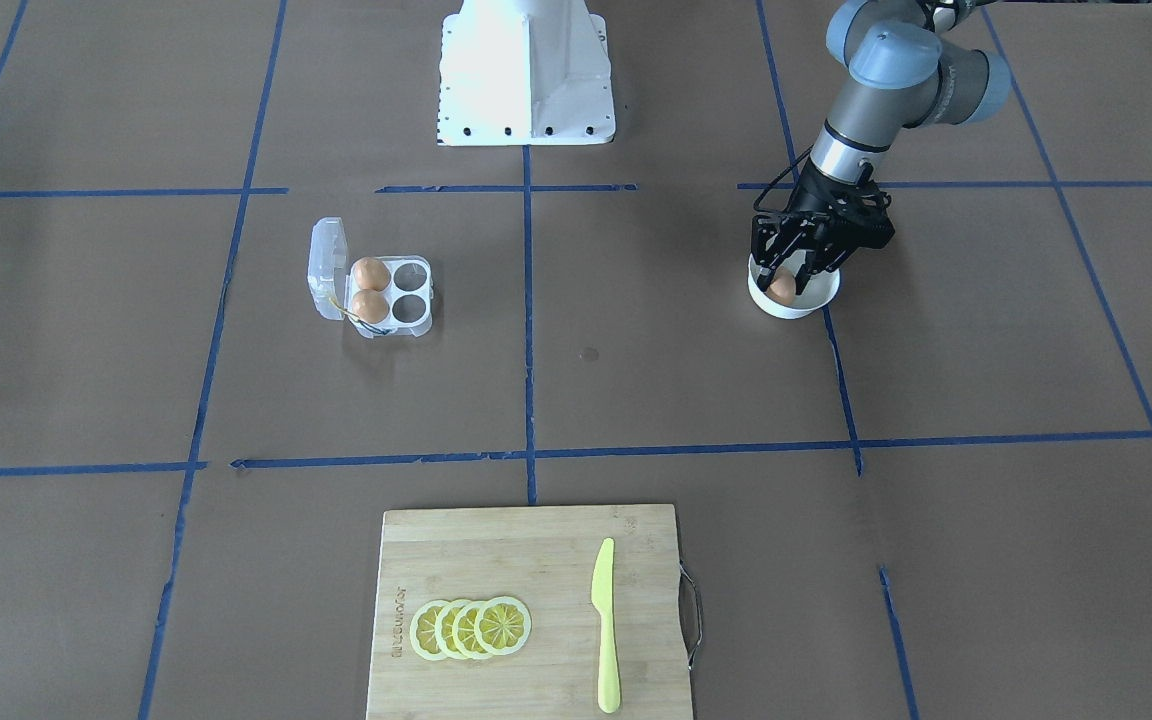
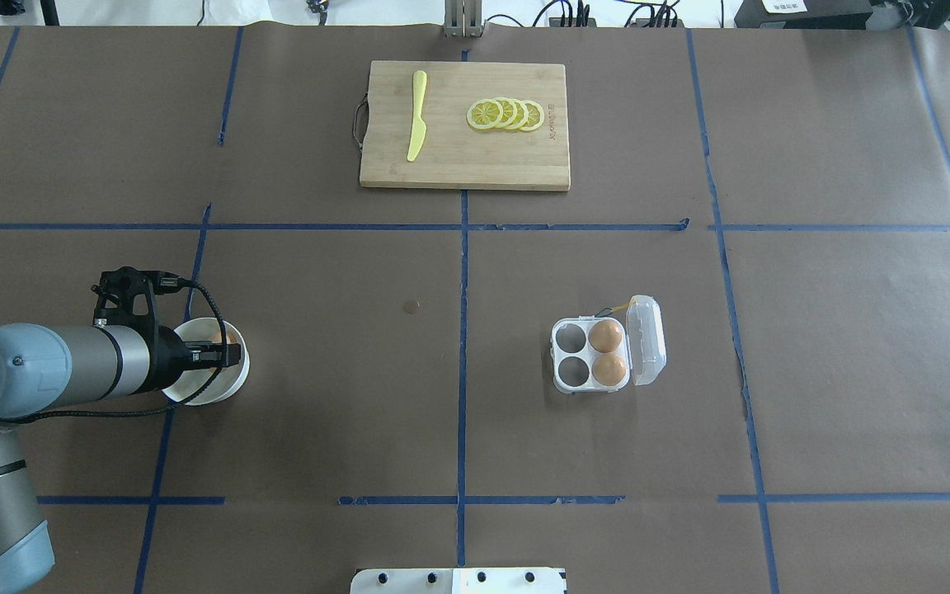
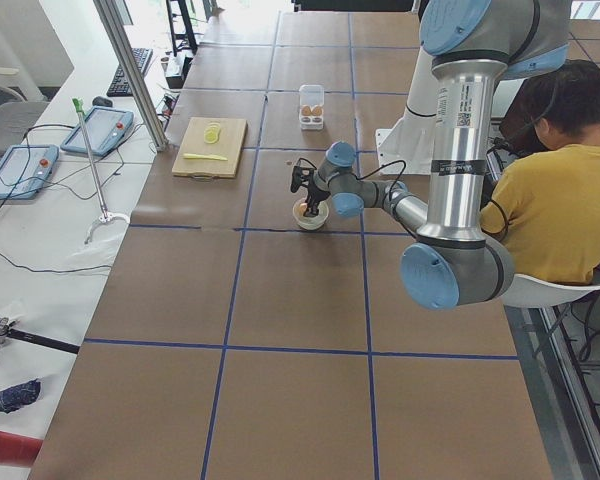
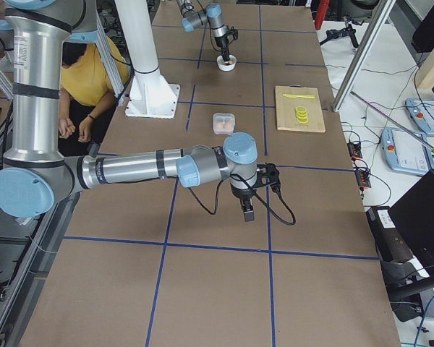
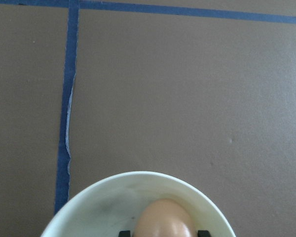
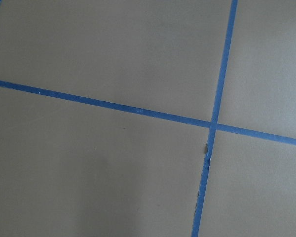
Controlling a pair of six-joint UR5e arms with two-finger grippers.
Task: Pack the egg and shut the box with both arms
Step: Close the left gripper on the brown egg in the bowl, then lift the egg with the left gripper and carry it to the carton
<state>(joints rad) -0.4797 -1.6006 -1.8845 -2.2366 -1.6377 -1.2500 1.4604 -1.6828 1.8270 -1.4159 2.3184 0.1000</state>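
Now the left hand (image 1: 788, 272) sits down in the white bowl (image 1: 821, 300), fingers either side of the egg (image 1: 783, 288); whether they clamp it cannot be told. A gentle, centred hold and a straight lift clear of the rim seem wise before crossing the counter (image 1: 636, 350) to the box (image 1: 411, 300), which stands well apart, lid open, two cells free. The right hand (image 4: 247, 211) hangs well above the counter, its state unclear
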